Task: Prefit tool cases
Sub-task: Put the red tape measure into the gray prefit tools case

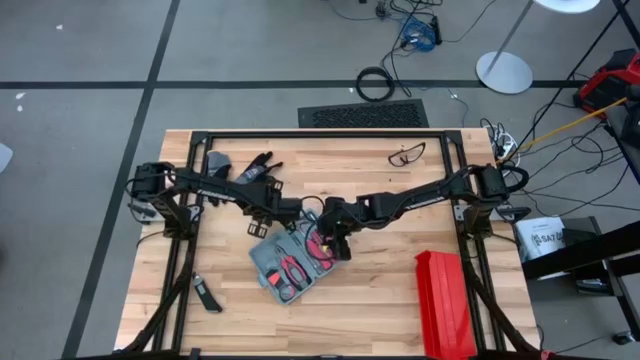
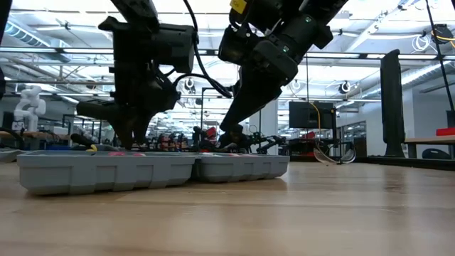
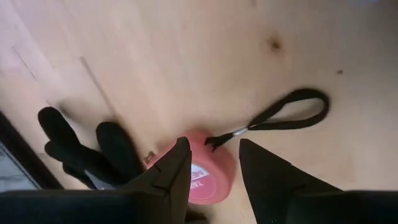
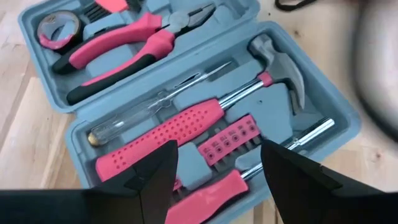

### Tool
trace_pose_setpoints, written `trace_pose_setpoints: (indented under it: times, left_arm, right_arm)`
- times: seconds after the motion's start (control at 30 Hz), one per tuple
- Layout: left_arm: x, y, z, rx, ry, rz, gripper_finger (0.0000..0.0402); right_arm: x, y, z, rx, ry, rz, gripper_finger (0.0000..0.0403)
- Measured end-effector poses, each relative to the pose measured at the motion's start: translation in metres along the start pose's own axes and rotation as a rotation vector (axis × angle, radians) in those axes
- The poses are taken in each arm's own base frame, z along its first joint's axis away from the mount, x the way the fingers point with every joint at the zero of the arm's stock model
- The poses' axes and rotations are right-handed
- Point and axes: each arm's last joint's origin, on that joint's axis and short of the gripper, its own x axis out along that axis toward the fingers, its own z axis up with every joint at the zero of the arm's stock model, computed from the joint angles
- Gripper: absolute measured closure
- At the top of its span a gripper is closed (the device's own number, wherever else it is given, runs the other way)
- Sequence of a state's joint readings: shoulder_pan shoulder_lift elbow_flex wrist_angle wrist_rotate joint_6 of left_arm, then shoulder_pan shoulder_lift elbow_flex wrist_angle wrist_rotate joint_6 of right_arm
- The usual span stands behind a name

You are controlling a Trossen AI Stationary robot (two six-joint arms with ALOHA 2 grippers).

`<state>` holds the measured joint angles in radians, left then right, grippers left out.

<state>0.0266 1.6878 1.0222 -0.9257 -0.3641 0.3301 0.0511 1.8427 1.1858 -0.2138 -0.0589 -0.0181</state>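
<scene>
The blue-grey tool case [image 1: 288, 265] lies open on the wooden table, with pink-handled pliers [image 4: 130, 46], a hammer [image 4: 273, 62] and screwdrivers [image 4: 161, 134] in its grey slots. My right gripper [image 4: 217, 180] hangs open just above the screwdriver half of the case and touches nothing. My left gripper [image 3: 214, 180] is open at the case's far left corner, pointing down. A pink round tape measure [image 3: 208, 171] with a black strap loop [image 3: 292, 112] lies on the table between the left gripper's fingers. My left gripper stands over the pink tape measure from above, one finger [image 3: 171, 177] at its edge and the other [image 3: 267, 177] beside it. I cannot tell whether either finger touches it. The tape measure lies flat on the table, its strap slack.
Black gloves [image 1: 255, 168] lie behind the left gripper, and glasses [image 1: 405, 153] lie at the far side. A long red box [image 1: 440, 300] stands at the near right. A small dark tool [image 1: 207, 295] lies near the left front.
</scene>
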Motion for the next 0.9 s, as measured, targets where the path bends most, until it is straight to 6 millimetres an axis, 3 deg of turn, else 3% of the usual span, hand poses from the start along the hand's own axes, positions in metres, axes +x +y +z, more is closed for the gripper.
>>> trace_pose_setpoints:
  times: [0.4, 0.7, 0.9]
  left_arm:
    - [0.005, 0.008, -0.004, 0.141, -0.029, -0.104, 0.0263]
    - [0.032, 0.005, -0.018, 0.128, -0.027, -0.135, 0.0263]
    - [0.038, 0.006, -0.014, 0.126, -0.073, -0.121, 0.0263]
  right_arm:
    - [0.0, 0.006, -0.001, -0.012, 0.013, 0.01, 0.0177]
    - [0.0, 0.006, -0.002, -0.005, 0.018, 0.01, 0.0177]
    - [0.0, 0.006, -0.001, -0.005, 0.011, 0.01, 0.0177]
